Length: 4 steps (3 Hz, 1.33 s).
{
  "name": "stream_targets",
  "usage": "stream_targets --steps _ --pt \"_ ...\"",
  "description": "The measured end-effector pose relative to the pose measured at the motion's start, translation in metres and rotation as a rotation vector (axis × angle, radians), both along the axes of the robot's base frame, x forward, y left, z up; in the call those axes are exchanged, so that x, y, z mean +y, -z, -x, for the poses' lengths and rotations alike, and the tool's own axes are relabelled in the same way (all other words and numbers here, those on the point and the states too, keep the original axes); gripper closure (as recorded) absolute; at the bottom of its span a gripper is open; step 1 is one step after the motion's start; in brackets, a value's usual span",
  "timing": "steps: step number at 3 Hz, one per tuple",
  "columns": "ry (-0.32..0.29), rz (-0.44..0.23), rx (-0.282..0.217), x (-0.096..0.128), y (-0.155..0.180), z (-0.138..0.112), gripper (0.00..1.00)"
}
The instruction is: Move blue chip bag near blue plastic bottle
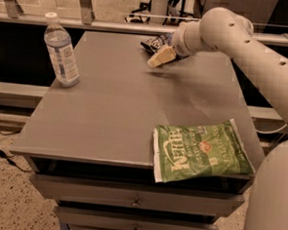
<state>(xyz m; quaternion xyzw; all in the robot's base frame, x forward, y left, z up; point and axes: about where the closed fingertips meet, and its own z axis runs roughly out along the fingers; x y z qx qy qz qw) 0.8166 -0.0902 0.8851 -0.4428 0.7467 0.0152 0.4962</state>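
The blue chip bag lies at the far edge of the grey table, mostly hidden behind my wrist; only its dark left end shows. My gripper hangs just in front of and over the bag, its cream fingers pointing down and left toward the tabletop. The blue plastic bottle stands upright near the far left corner, well to the left of the gripper and bag.
A large light-green Kettle chip bag lies at the near right corner, overhanging the table's front edge. Drawers sit below the tabletop. A metal rail runs behind the table. My arm spans the right side.
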Motion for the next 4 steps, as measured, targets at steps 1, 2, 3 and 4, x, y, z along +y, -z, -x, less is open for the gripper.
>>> stream_targets --steps 1,2,3,4 --pt "0.032 0.036 -0.015 -0.001 0.016 -0.023 0.00" --pt "0.061 0.037 -0.002 -0.005 0.025 -0.033 0.00" --pt "0.077 0.026 0.001 -0.010 0.024 -0.037 0.16" --pt "0.080 0.017 -0.017 -0.014 0.012 -0.036 0.47"
